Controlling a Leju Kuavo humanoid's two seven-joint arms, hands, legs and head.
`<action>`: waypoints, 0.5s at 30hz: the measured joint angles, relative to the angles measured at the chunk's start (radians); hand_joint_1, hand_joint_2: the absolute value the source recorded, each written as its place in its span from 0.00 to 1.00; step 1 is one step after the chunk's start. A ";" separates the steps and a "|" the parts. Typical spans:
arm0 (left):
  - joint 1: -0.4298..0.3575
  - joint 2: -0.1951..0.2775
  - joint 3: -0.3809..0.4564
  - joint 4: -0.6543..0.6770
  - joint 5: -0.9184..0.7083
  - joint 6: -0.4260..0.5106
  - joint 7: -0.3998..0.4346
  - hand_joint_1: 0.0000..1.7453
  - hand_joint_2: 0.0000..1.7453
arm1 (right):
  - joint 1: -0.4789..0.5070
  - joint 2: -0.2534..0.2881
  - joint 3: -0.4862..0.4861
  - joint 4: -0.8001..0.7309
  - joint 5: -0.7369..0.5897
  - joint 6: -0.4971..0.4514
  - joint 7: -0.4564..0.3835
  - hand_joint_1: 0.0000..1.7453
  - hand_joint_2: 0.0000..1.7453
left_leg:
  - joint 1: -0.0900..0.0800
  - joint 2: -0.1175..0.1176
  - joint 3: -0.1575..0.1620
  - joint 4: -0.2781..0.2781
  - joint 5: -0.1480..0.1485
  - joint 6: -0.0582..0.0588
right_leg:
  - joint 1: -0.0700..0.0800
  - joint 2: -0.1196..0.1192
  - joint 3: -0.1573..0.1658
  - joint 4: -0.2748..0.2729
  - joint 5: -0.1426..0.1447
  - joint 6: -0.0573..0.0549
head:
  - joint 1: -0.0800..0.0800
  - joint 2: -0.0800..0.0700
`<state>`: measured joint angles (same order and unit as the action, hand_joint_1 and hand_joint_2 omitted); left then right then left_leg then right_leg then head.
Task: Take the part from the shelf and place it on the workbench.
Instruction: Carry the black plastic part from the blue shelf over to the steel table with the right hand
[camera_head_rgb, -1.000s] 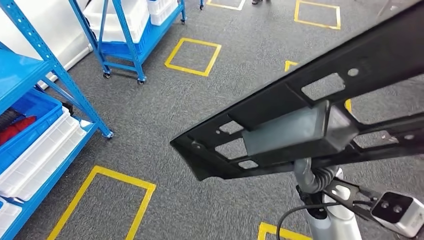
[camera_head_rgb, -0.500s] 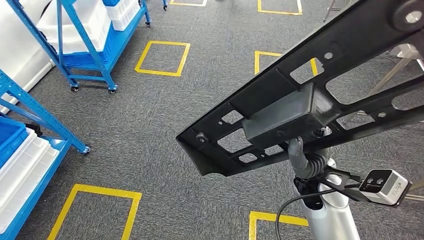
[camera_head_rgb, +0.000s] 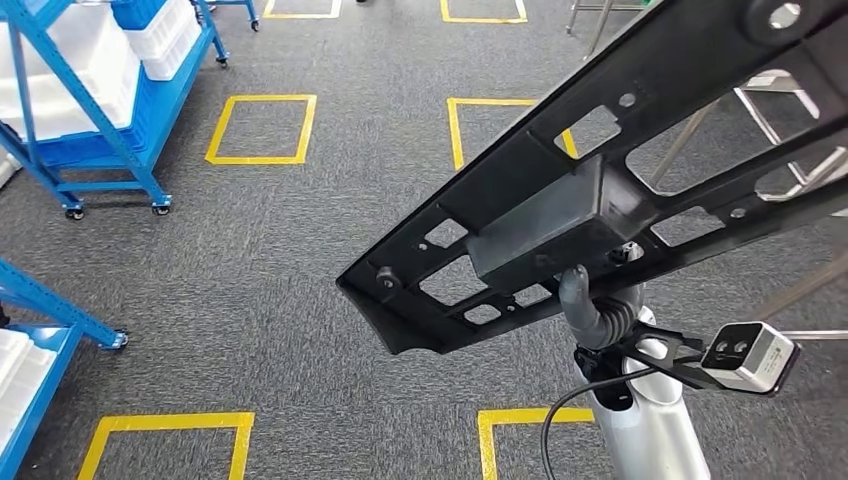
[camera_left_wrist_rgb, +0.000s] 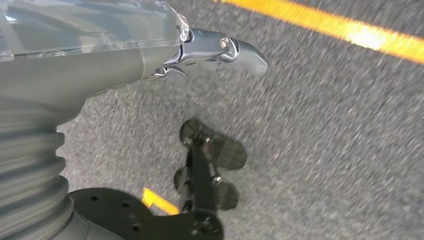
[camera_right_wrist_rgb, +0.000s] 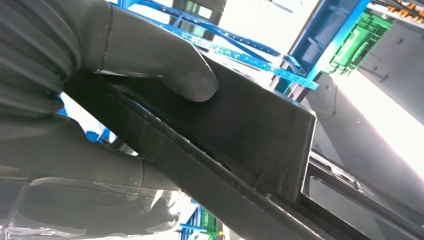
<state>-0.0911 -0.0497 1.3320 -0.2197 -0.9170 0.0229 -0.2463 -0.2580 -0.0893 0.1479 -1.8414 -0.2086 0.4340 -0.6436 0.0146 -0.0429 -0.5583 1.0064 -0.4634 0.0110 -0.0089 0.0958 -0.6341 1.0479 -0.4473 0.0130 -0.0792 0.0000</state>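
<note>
right hand was clamped on the long black plastic frame part with cut-out windows and a boxy grey-black block at its middle. in the right wrist view the thick grey thumb pressed on the flat face of the block, and the other fingers wrapped the opposite side of the rail. in the head view a grey finger hooked up under the part's lower edge, just below the block.

the part was up in the air, off the shelf and not on any bench, held over the grey carpet floor. it ran diagonally, pointed end low toward the robot's left, the other end rising out of frame at upper right.

left hand hung over the carpet holding nothing; one grey fingertip stuck out straight, the rest were tucked behind the cover, so i couldn't tell whether the fingers were spread or curled.

around: blue metal wheeled rack with white plastic bins at far left, yellow tape squares on the carpet, metal stand legs visible through the part's cut-outs at upper right, small white wrist camera on a bracket by the right arm.
</note>
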 joint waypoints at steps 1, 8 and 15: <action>0.000 0.000 0.000 0.000 0.001 0.000 -0.003 0.00 1.00 | -0.007 0.000 0.001 0.003 -0.003 0.001 -0.001 1.00 1.00 | 0.000 0.013 0.001 -0.005 0.003 0.006 | 0.001 -0.029 -0.019 0.039 -0.024 0.003 | 0.000 0.000; 0.003 0.001 0.006 0.000 -0.001 -0.004 -0.013 0.00 1.00 | -0.021 -0.001 0.006 0.036 -0.025 0.004 -0.006 1.00 1.00 | -0.012 0.100 0.005 -0.005 -0.004 0.011 | -0.004 -0.118 -0.045 0.122 -0.041 0.006 | 0.000 0.000; -0.001 0.005 0.006 0.000 -0.012 -0.007 -0.018 0.00 1.00 | -0.020 -0.004 0.006 0.043 -0.026 -0.005 -0.017 1.00 1.00 | -0.017 0.131 0.011 0.015 -0.032 -0.021 | 0.010 -0.130 0.034 -0.037 0.002 -0.030 | 0.000 0.000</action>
<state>-0.0918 -0.0449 1.3375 -0.2201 -0.9288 0.0160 -0.2646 -0.2784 -0.0931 0.1544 -1.7981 -0.2342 0.4288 -0.6602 -0.0027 0.0884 -0.5475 1.0211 -0.4957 -0.0099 0.0012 -0.0344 -0.6005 1.0111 -0.4450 -0.0174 -0.0793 0.0000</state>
